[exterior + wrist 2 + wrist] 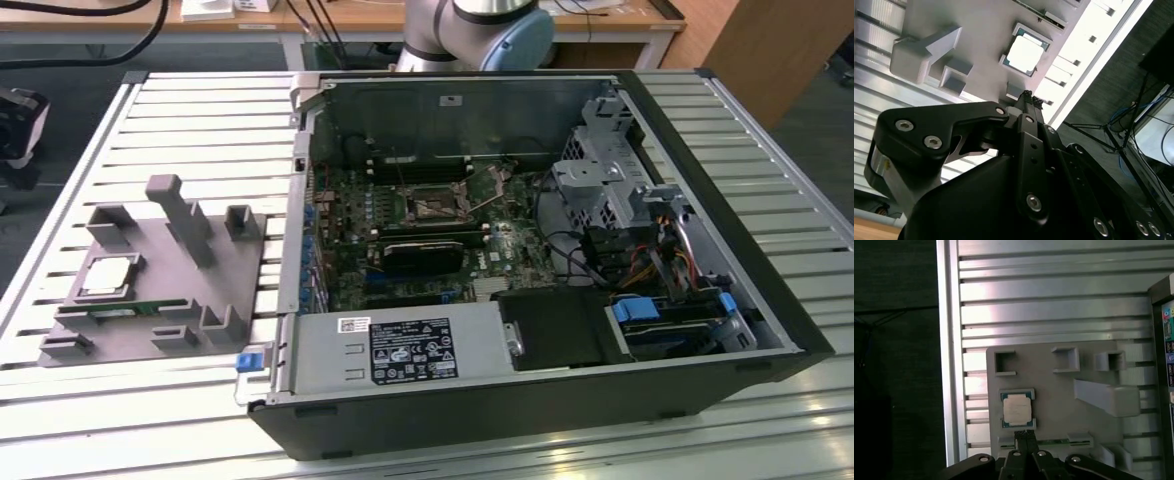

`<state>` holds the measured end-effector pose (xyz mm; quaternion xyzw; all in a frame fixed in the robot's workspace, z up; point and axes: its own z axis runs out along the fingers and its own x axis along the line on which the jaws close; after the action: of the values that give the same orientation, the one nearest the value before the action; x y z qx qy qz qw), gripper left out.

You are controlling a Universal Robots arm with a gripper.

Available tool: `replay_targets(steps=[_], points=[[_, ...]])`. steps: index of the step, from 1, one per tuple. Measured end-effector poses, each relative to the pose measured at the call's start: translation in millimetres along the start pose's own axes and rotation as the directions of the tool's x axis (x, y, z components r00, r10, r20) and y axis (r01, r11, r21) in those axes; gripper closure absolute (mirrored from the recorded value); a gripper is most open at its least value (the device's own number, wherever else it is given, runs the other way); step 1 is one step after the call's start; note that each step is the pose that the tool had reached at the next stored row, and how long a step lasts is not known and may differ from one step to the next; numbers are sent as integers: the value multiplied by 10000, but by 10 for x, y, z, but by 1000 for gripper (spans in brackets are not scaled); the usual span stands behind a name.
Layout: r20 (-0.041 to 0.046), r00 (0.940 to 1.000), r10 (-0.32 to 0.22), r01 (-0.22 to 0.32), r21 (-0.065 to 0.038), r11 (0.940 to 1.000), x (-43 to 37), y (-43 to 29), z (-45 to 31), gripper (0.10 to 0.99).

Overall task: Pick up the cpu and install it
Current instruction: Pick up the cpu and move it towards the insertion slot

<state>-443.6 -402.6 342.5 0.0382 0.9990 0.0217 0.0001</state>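
Barely started here: the cpu [1017, 409] sits in its slot on the grey tray [1054, 390], well apart from the motherboard socket [434, 207]. My gripper [1024, 434] hovers near the cpu, pinched narrow, holding nothing. Pickup and install both left.

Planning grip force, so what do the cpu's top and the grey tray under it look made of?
The cpu: its top looks like metal, silver-grey with a bright sheen. The grey tray is probably plastic: matte, uniformly grey, with blocky raised holders.
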Motion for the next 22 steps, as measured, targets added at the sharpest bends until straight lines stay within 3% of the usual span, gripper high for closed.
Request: replay_targets(steps=[6, 22], points=[[-2, 10000, 0, 0, -13, 10000, 4, -13, 59, 980], [-1, 10000, -1, 1, -13, 10000, 16, -46, 327, 980]])
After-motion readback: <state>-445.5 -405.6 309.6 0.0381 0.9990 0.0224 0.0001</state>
